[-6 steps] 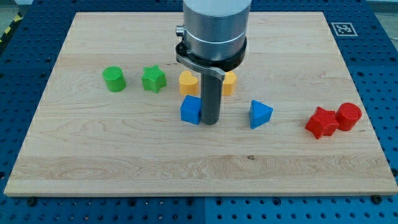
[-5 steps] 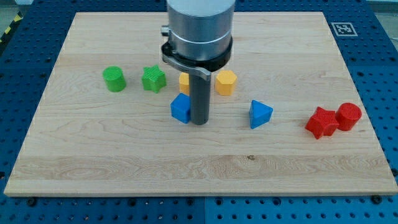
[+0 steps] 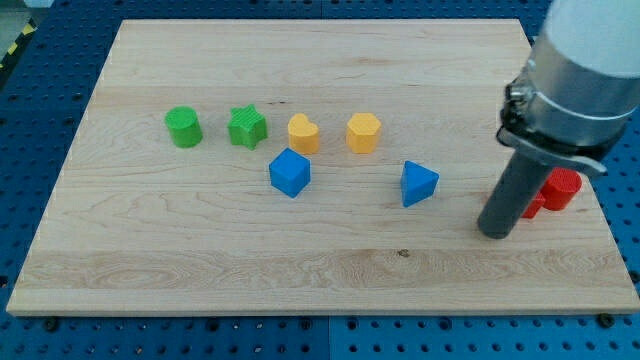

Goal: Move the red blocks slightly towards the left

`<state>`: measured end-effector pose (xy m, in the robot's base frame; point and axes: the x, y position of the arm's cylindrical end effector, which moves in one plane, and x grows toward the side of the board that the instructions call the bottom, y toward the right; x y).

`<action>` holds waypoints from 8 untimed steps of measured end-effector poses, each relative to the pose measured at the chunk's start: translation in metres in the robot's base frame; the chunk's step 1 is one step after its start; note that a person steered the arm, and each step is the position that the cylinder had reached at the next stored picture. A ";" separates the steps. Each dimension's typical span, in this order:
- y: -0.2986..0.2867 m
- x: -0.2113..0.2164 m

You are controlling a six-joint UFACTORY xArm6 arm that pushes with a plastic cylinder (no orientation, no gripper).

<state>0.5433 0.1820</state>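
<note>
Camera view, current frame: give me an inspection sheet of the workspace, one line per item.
Surface: light wooden board on a blue perforated base.
Job's things: red cylinder block at the view's right, a second red block mostly hidden behind the rod.
Clutter: green cylinder, green star, two yellow blocks, blue cube, blue triangular block.
Grippers: one; my tip sits at the view's left of the red blocks.
Cables: nothing seen.
Surroundings: marker tag at the view's top right, hidden behind my arm.
</note>
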 end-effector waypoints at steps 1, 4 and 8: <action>0.015 0.000; 0.161 0.007; 0.126 -0.055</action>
<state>0.4884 0.3082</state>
